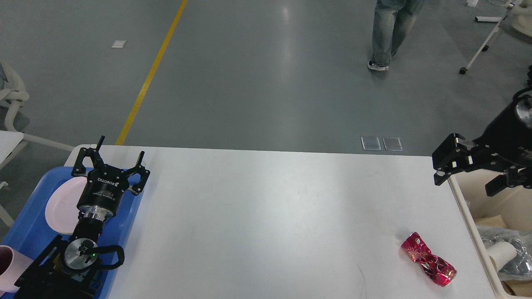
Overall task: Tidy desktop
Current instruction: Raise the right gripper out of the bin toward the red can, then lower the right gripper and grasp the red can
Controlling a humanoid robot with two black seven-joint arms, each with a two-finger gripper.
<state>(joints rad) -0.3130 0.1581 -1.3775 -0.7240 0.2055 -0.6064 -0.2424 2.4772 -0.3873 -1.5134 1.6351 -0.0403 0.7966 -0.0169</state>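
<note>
Counter [266, 216] is the big white top filling the near half of view, mostly bare. Only loose item left on it: a crushed red foil wrapper [428, 259], lying on its side near the near-right corner, just beside the cream bin [467, 216] at the right edge. Bin already holds paper scraps, a cup and clear plastic, so it's prob the rubbish drop, and the wrapper looks like the next thing to go in.

Left gripper [114, 160] hovers over the blue tray [29, 220] at the near-left, jaws spread wide, nothing between them. Tray carries a pink plate [62, 205] and a pink cup [10, 268], so dishes seem sorted to that side. Arm likely parked there, out of the way.

Right gripper [444, 160] sits above the bin's far end, well apart from the wrapper, jaws released w/ nothing held.

Judgement: task nearly done; right arm is closer to the wrapper, so it's the sensible one to reach near and grab it. Crumpled foil is light and slippery, may skid.
</note>
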